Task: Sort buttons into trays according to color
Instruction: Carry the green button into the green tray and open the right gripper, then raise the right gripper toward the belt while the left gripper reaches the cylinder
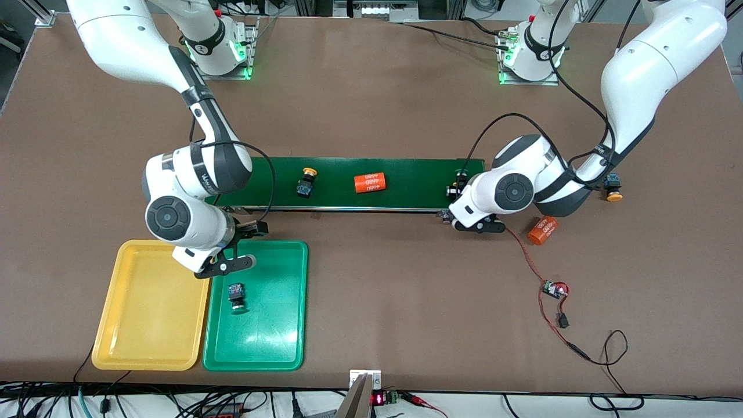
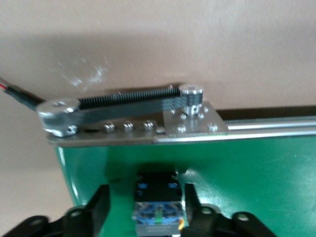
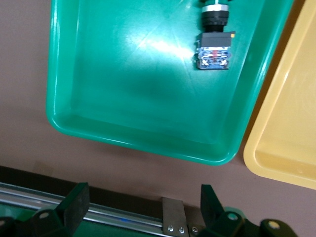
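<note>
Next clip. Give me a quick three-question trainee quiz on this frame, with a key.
1. True or false: the yellow tray holds a button.
2. What lies on the conveyor belt beside the orange cylinder? A green-capped button; B yellow-capped button; C circuit board.
3. Fill in: the left gripper has its open fingers either side of a ___ at the belt's end.
Key: 1 false; 2 B; 3 button.
</note>
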Controlling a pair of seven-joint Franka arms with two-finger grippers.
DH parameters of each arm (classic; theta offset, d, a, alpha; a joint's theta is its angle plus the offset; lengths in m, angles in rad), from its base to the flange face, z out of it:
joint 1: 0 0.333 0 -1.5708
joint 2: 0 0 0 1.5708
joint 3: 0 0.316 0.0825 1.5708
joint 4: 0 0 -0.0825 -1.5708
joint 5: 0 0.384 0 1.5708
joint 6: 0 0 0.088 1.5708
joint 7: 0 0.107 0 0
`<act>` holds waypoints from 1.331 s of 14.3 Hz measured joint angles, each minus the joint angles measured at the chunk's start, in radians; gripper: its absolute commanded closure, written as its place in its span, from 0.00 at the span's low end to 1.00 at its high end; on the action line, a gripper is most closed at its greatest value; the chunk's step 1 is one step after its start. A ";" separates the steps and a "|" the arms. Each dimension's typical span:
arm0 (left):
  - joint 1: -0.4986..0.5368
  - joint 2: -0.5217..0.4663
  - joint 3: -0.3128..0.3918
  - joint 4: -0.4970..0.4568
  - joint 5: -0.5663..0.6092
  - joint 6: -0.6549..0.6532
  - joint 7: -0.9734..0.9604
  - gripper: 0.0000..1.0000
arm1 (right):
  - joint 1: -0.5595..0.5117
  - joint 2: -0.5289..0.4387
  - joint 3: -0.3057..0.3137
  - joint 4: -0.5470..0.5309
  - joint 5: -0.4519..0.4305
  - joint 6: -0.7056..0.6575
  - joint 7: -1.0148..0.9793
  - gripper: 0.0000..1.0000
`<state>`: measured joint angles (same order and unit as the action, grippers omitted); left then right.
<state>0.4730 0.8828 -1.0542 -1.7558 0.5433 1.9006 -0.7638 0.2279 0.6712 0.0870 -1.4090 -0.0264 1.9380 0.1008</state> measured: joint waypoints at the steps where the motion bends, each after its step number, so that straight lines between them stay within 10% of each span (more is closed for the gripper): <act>1: 0.019 -0.001 -0.014 0.016 0.000 -0.006 0.001 0.00 | -0.004 0.000 -0.001 0.001 0.019 0.000 0.007 0.00; 6: 0.262 -0.024 -0.120 0.061 0.006 -0.084 0.132 0.00 | -0.007 -0.001 -0.002 0.006 0.058 0.000 0.018 0.00; 14: 0.241 -0.007 0.044 0.143 0.170 -0.089 0.607 0.00 | 0.036 -0.042 -0.075 -0.016 0.061 -0.060 0.020 0.00; 19: 0.195 0.011 0.121 0.144 0.202 -0.011 0.775 0.00 | 0.005 -0.354 -0.086 -0.469 0.062 0.219 0.071 0.00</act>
<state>0.6683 0.8937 -0.9333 -1.6121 0.7451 1.8891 0.0112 0.2330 0.3175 0.0006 -1.8779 0.0357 2.1570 0.1719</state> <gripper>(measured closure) 0.000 0.000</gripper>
